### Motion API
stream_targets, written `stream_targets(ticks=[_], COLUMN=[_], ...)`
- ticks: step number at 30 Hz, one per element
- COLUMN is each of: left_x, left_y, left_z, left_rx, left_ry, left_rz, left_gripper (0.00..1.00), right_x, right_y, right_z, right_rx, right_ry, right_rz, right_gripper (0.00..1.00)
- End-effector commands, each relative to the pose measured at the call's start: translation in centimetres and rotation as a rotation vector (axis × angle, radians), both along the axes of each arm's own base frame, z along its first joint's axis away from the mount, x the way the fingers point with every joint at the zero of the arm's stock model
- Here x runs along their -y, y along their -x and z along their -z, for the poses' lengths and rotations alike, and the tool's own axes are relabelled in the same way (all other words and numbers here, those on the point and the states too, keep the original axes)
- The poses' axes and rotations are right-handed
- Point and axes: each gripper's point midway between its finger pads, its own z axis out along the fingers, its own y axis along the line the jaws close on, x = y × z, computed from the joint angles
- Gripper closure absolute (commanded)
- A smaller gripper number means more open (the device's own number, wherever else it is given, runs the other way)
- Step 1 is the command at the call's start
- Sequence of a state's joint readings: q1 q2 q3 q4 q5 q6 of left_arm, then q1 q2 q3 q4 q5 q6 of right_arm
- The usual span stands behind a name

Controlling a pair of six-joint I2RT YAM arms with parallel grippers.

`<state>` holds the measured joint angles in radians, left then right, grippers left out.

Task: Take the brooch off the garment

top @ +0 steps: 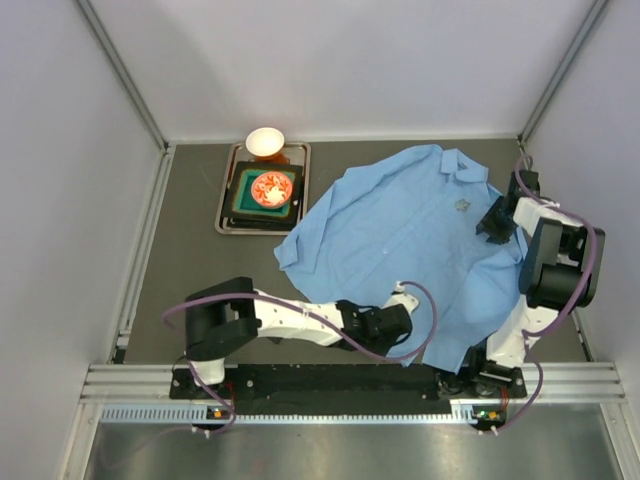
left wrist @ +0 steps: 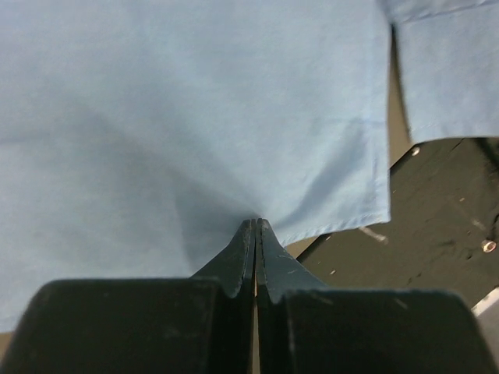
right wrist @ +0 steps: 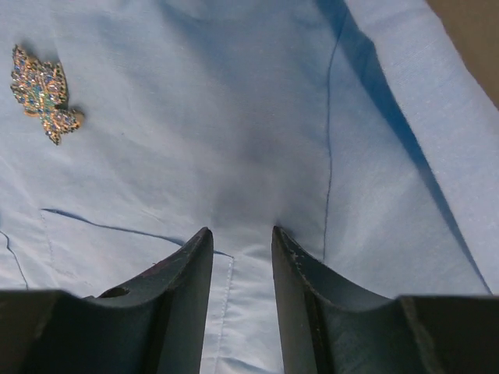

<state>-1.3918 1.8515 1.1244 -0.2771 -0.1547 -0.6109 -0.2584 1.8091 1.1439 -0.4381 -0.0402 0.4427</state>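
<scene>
The garment (top: 400, 240), a light blue collared shirt, lies spread over the right half of the table. The brooch (top: 462, 205) is pinned on its chest near the collar; in the right wrist view the brooch (right wrist: 43, 93) is a sparkly gold-silver ornament at the upper left. My right gripper (top: 495, 222) is open, its tips resting on the shirt fabric (right wrist: 257, 140) to the right of the brooch, apart from it. My left gripper (top: 405, 328) is shut on the shirt's lower edge; in its wrist view the closed jaws (left wrist: 256, 222) pinch the cloth (left wrist: 195, 117) near the hem.
A metal tray (top: 228, 215) at the back left holds a dark green square box with a red-orange object (top: 270, 189) on it, and a small white cup (top: 265, 142) stands at its far end. Bare grey table (top: 200, 260) lies left of the shirt.
</scene>
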Motion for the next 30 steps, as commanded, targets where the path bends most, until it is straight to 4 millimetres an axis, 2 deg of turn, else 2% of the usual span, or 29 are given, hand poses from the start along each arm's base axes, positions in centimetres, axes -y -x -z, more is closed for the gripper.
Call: stream_targets(ticks=[1,3,5,8,12,13,16,18,19,20,21,22,24,25,26,27,28,30], left_x=[-6.8,-7.2,-8.6,-9.1,-8.2,-7.5,-6.0,-5.1,-4.4,-4.1,-3.8,-2.9,-2.2,-2.1,-1.9,-1.6,-1.6,-1.5], left_y=[0.4,-0.1,-0.3,-1.3,-1.3,-1.2,-1.1,-1.0,-1.2,-1.4,-1.6,-1.8,-1.9,-2.2,-2.4,-2.9,-3.2,-4.3], left_z=[2.7,2.5,3.1,2.3,0.9,0.4,-1.4,-3.0,-4.2,-5.0,-5.8,-6.9,-8.3,-8.7,-9.1,-9.9,-10.3,-11.2], left_rx=[-0.071,-0.115,-0.130,-0.089,-0.087,-0.097,-0.099,-0.098,-0.080,-0.071,-0.063,-0.054,-0.063,-0.053,-0.049,-0.047,-0.035,-0.024], left_ry=[-0.179,-0.144,-0.160,-0.173,-0.137,-0.122,-0.072,-0.033,-0.014,-0.002,0.015,0.049,0.099,0.109,0.122,0.144,0.151,0.169], left_rz=[-0.070,-0.096,-0.114,-0.121,-0.088,-0.068,-0.024,0.008,0.038,0.050,0.061,0.098,0.138,0.159,0.168,0.176,0.190,0.188], left_gripper=[1.00,1.00,1.00,1.00,1.00,1.00,1.00,1.00,1.00,1.00,1.00,0.94,0.83,0.75,0.71,0.69,0.66,0.63], right_x=[1.9,1.9,2.0,2.2,4.0,5.0,7.2,8.6,9.0,9.4,9.3,9.7,10.2,10.4,10.5,10.6,11.0,11.2], right_y=[1.4,1.9,2.8,3.2,2.7,2.3,1.9,2.0,1.2,1.0,0.6,-0.1,-0.8,-1.7,-2.1,-2.3,-2.9,-2.6], right_z=[-0.6,-0.7,-0.6,-2.2,-5.4,-6.7,-7.9,-7.3,-7.8,-6.6,-6.6,-7.0,-6.4,-7.0,-6.9,-5.7,-6.1,-4.6], right_rx=[-0.023,-0.028,-0.047,-0.010,0.055,0.073,0.053,0.014,0.024,-0.006,-0.005,0.004,-0.013,0.007,0.005,-0.025,-0.019,-0.061], right_ry=[0.089,0.087,0.098,0.129,0.244,0.295,0.382,0.390,0.380,0.360,0.355,0.365,0.372,0.373,0.366,0.349,0.351,0.333], right_rz=[0.068,0.065,0.076,0.063,0.054,0.072,0.076,0.079,0.078,0.076,0.055,0.057,0.064,0.064,0.063,0.063,0.067,0.072], right_gripper=[0.61,0.59,0.56,0.48,0.36,0.35,0.33,0.33,0.33,0.34,0.34,0.34,0.35,0.35,0.36,0.37,0.40,0.42])
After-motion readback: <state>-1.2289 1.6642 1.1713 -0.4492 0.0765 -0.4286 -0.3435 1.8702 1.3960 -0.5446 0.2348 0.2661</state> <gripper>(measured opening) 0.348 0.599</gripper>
